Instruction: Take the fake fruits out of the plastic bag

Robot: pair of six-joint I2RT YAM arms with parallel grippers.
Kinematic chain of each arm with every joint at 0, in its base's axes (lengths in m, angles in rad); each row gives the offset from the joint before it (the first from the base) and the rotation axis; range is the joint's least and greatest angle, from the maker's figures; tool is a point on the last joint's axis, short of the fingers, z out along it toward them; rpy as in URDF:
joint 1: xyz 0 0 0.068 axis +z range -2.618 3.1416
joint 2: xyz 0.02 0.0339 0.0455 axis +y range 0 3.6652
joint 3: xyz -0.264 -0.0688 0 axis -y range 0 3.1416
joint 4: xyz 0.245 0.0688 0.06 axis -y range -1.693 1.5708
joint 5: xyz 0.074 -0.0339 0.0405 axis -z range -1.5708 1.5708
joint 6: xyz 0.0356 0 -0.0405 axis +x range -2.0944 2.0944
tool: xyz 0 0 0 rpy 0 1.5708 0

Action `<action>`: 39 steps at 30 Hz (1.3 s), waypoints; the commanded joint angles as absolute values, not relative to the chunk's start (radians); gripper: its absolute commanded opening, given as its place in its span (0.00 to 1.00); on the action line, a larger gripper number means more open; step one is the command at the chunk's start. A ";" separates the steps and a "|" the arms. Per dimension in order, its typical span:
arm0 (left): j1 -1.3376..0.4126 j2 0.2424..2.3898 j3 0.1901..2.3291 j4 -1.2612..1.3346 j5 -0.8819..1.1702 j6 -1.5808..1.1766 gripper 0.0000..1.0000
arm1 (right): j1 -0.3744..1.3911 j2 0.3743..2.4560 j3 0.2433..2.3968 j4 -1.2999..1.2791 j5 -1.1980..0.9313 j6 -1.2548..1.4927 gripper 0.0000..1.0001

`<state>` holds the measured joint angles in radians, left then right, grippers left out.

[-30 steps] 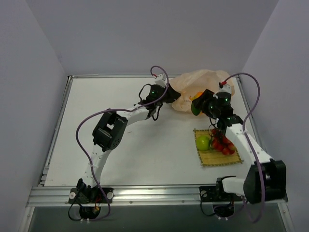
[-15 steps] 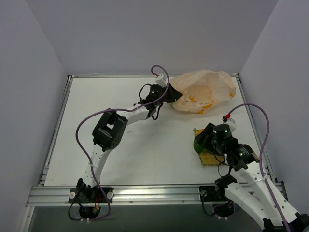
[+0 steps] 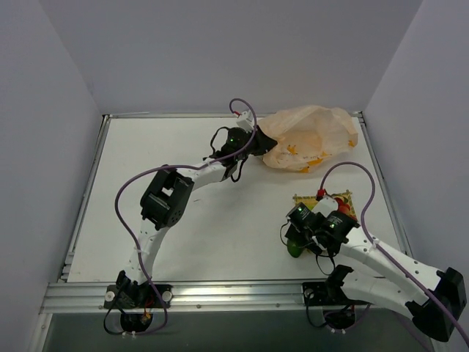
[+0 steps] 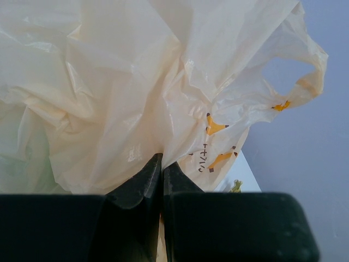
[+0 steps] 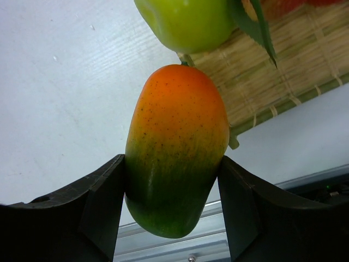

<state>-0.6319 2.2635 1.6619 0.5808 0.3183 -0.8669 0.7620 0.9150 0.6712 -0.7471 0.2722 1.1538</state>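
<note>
Swung from the plastic bag (image 3: 308,139) to the near surface (image 3: 198,235) edge, pinching the mango (image 5: 177,142) in the right gripper (image 5: 172,199) — beside the mat (image 5: 283,71). Could roll off if released here. Clamps bag film in left gripper (image 4: 162,166).

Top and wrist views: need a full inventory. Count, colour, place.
bag: 1, cream-peach with orange marks, far right of the table, pinched by the left gripper
mango: 1, orange over green, in the right gripper, just off the mat's edge
green fruit: 1, green with a leaf, at the mat's edge
red fruit: count unclear, only a red sliver shows on the mat
mat: 1, woven yellow, near right, mostly hidden under the right arm in the top view
table: 1, white
left gripper: shut on bag
right gripper: shut on mango
</note>
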 commanded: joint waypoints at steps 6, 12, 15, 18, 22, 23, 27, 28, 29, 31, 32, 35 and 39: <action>-0.635 2.244 1.720 0.626 0.345 -0.868 0.02 | 0.847 0.920 0.690 -0.922 0.446 1.460 0.32; -0.632 2.255 1.724 0.649 0.362 -0.897 0.02 | 0.790 0.943 0.699 -0.927 0.498 1.492 0.32; -0.629 2.253 1.720 0.655 0.370 -0.907 0.02 | 0.770 0.953 0.704 -0.927 0.558 1.497 0.33; -0.621 2.253 1.715 0.669 0.376 -0.920 0.02 | 0.660 0.951 0.709 -0.922 0.583 1.453 0.43; -0.617 2.261 1.710 0.699 0.385 -0.957 0.02 | 0.563 0.922 0.693 -0.878 0.581 1.375 0.49; -0.615 2.264 1.712 0.703 0.388 -0.960 0.02 | 0.558 0.926 0.695 -0.877 0.580 1.371 0.50; -0.612 2.273 1.710 0.712 0.391 -0.971 0.02 | 0.555 0.979 0.707 -0.879 0.571 1.353 0.66; -0.611 2.275 1.712 0.713 0.391 -0.976 0.02 | 0.555 0.985 0.712 -0.877 0.562 1.342 0.67; -0.609 2.276 1.710 0.718 0.391 -0.977 0.02 | 0.555 0.994 0.716 -0.876 0.554 1.333 0.69; -0.607 2.275 1.710 0.716 0.393 -0.979 0.02 | 0.557 0.996 0.727 -0.877 0.528 1.315 0.75; -0.606 2.275 1.709 0.718 0.393 -0.977 0.02 | 0.557 0.988 0.730 -0.877 0.522 1.298 0.77; -0.606 2.270 1.706 0.721 0.393 -0.977 0.02 | 0.555 0.956 0.736 -0.879 0.514 1.279 0.86; -0.606 2.266 1.700 0.724 0.393 -0.977 0.02 | 0.566 0.936 0.791 -0.893 0.509 1.246 0.84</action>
